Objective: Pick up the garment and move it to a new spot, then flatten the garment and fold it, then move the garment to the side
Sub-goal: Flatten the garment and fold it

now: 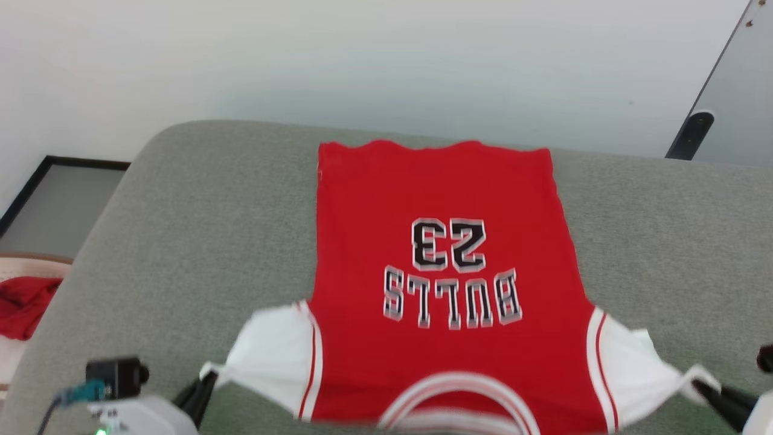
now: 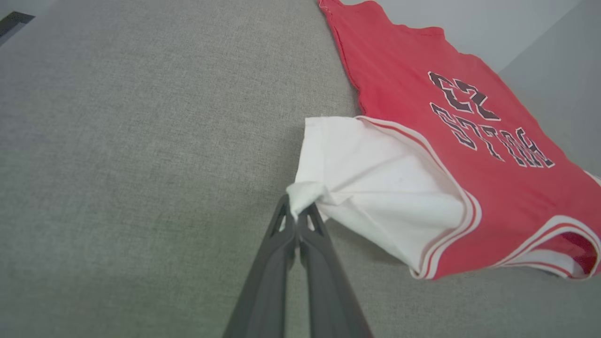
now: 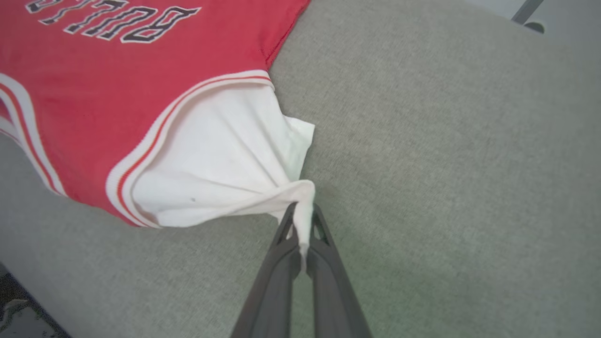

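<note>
The garment point(image 1: 441, 254), a red jersey with white sleeves and black chest lettering, lies spread face up on the grey cushioned surface point(image 1: 199, 229), hem toward the far edge and collar toward me. My left gripper point(image 1: 208, 377) is shut on the tip of the left white sleeve point(image 2: 375, 183), pinching a bunch of cloth, as the left wrist view shows at the gripper point(image 2: 296, 211). My right gripper point(image 1: 700, 383) is shut on the tip of the right white sleeve point(image 3: 220, 159); in the right wrist view the cloth runs down between the fingers of the gripper point(image 3: 303, 218). Both sleeves are pulled outward, slightly lifted.
A plain red cloth bundle point(image 1: 24, 305) lies off the surface at the far left. A dark-framed panel point(image 1: 54, 199) sits beyond the left edge. A dark slanted post point(image 1: 694, 133) stands at the back right. Bare grey surface extends on both sides of the jersey.
</note>
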{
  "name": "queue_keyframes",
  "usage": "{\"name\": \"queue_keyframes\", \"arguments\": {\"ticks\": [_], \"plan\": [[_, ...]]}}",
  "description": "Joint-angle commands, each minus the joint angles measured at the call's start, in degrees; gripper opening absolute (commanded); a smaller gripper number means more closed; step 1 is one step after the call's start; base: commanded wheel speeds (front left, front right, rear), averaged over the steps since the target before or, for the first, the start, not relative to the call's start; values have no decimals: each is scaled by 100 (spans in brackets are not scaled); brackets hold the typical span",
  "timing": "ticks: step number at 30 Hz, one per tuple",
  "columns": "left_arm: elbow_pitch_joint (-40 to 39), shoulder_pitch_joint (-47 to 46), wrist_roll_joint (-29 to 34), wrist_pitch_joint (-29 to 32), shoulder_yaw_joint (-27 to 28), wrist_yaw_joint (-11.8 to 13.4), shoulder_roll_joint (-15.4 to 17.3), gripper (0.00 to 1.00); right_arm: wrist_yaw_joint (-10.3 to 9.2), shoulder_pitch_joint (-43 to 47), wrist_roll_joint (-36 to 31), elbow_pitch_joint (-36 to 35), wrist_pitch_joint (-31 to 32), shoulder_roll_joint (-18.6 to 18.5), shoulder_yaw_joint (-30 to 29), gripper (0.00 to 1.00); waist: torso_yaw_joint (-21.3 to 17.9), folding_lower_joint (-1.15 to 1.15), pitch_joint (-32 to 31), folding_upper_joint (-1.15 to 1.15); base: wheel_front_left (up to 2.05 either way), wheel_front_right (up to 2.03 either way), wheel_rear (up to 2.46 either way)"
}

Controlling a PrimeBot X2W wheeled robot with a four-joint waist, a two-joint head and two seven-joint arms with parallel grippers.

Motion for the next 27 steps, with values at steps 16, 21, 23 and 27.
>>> {"name": "queue_keyframes", "arguments": {"ticks": [16, 21, 23, 27], "plan": [[-501, 555, -163, -273, 135, 526, 31, 0, -9, 1654, -666, -1539, 1978, 1130, -2107, 100, -3, 0, 120, 0, 0, 0, 0], [-458, 397, -24, -337, 101, 551, -112, 0, -9, 1725, -750, -2041, 2700, 1469, -2647, 100, 76, 0, 205, 0, 0, 0, 0], [-432, 336, 28, -363, 103, 551, -167, 0, -9, 1748, -730, -2340, 2941, 1606, -2831, 100, 119, 0, 253, 0, 0, 0, 0], [-397, 215, 99, -408, 106, 527, -302, 0, -9, 1490, -758, -3047, 3280, 1757, -3172, 100, 204, 0, 406, 0, 0, 0, 0]]}}
